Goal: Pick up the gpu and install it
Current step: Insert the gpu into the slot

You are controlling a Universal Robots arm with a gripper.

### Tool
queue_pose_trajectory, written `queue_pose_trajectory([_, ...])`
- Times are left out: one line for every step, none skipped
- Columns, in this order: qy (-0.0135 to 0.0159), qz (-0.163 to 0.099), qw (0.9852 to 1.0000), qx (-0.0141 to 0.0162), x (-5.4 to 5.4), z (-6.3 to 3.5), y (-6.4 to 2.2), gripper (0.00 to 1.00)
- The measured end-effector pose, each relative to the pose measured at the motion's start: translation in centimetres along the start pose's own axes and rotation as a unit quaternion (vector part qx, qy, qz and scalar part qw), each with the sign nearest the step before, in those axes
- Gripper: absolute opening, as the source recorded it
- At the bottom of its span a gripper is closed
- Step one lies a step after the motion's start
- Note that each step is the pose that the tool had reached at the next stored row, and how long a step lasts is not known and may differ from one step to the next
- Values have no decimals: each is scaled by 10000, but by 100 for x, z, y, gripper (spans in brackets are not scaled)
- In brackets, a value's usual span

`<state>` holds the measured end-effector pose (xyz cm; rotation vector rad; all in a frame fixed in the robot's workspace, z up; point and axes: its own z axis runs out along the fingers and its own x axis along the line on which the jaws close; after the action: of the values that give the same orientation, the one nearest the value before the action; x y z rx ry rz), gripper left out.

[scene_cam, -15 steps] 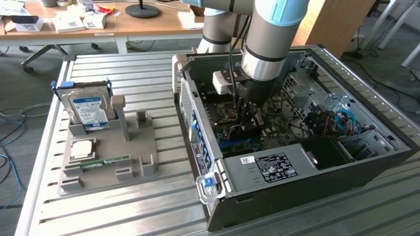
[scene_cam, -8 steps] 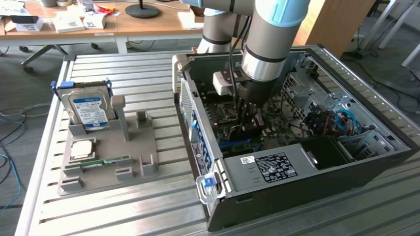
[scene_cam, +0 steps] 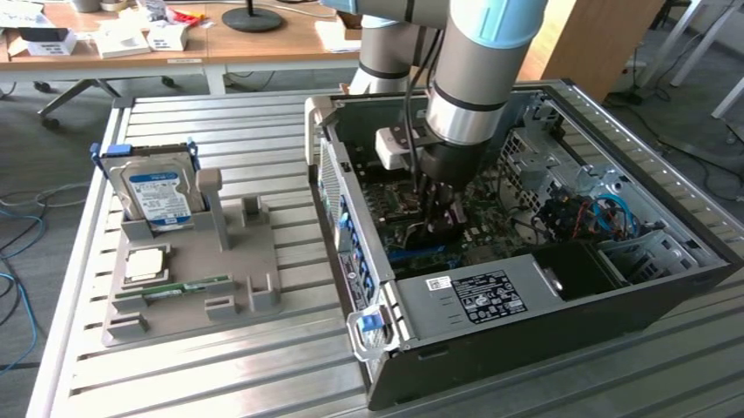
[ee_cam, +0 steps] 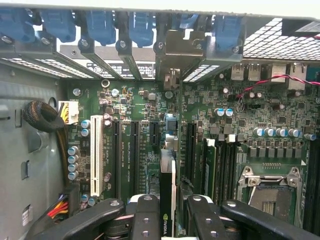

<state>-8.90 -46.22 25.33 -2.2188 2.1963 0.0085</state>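
Observation:
The gpu is seen edge-on in the wrist view, a thin dark card with a small logo near my fingers. My gripper is shut on it, one black finger on each side. The card stands upright over the green motherboard, in line with the black expansion slots. Whether it touches a slot I cannot tell. Its metal bracket lies by the case's rear slot openings. In the exterior view my gripper reaches down inside the open computer case, and the card is hidden by the fingers.
Blue slot latches line the case's rear wall. A white slot, memory slots and the processor socket flank the card. Outside the case, a grey fixture holds a hard drive and a green memory stick.

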Motion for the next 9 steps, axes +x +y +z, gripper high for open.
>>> queue_pose_trajectory([0,0,10000,0,0,2,2,25])
queue_pose_trajectory([-1,0,10000,0,0,6,3,25])
queue_pose_trajectory([-2,1,10000,0,0,11,4,25])
queue_pose_trajectory([0,1,10000,0,0,17,4,25])
queue_pose_trajectory([2,1,10000,-1,0,21,4,25])
queue_pose_trajectory([2,1,10000,-1,0,22,4,25])
queue_pose_trajectory([2,1,10000,-1,1,23,4,25])
queue_pose_trajectory([1,1,10000,0,1,26,4,25])
queue_pose_trajectory([0,1,10000,0,0,28,4,25])
